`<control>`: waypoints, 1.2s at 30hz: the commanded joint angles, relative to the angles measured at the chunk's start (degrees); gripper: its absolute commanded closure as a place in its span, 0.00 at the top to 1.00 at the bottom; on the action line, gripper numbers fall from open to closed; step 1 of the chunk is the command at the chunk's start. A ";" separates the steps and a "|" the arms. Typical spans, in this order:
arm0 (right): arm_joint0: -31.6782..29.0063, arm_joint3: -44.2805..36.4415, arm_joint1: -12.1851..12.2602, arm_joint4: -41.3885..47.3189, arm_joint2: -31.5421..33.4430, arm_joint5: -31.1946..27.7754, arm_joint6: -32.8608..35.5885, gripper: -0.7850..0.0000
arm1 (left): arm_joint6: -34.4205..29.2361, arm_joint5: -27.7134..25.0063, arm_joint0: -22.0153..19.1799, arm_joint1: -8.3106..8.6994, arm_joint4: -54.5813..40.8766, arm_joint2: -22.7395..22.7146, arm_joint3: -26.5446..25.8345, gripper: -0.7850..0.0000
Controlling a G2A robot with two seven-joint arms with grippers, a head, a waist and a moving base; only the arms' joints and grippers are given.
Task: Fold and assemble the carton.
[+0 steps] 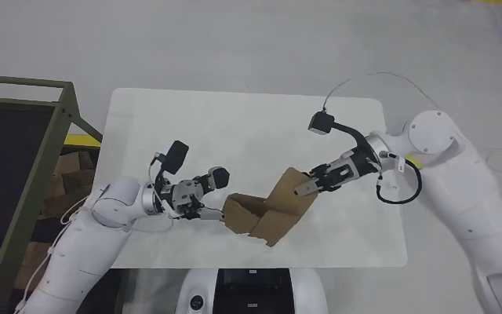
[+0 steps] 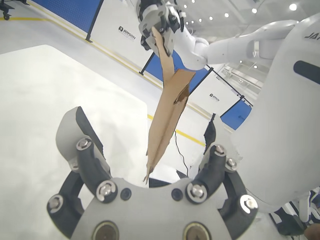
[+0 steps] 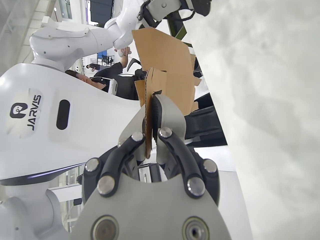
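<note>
Well, over the near side of the counter (image 1: 235,125) I held the half-folded carton (image 1: 267,213) up so it hung free for folding. My right pincer (image 3: 150,106) was clamped on one edge to steady it; my left pincer (image 2: 146,121) sat spread apart around the opposite edge, ready to close.
</note>
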 commanded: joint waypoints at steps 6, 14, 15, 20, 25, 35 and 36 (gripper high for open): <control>5.74 0.57 1.70 4.43 -6.72 0.77 0.00 0.00 | -0.03 0.04 -1.10 3.53 -0.65 4.45 -2.20 1.00; 11.32 3.10 2.37 7.41 -13.55 0.31 0.00 0.00 | -0.03 0.04 -3.65 6.59 -1.81 8.64 -1.74 0.90; 11.89 3.41 2.41 7.78 -14.14 0.18 0.00 0.00 | -0.03 0.04 -4.04 6.88 -1.87 9.24 -1.63 0.85; 14.05 4.60 2.58 9.39 -16.56 -0.56 0.00 0.00 | -0.03 0.04 -5.70 8.03 -3.24 11.75 -1.68 0.40; 15.58 4.89 2.66 10.41 -18.50 -1.38 0.00 0.00 | -0.03 0.04 -7.04 8.73 -3.15 13.75 -1.45 0.35; 17.51 6.62 2.54 11.47 -20.89 -2.56 0.00 0.00 | -0.02 0.04 -9.32 8.88 -3.34 16.75 -0.91 0.00; 17.59 6.71 2.53 11.51 -20.98 -2.72 0.00 0.00 | -0.02 0.04 -9.45 8.85 -3.46 16.80 -0.79 0.00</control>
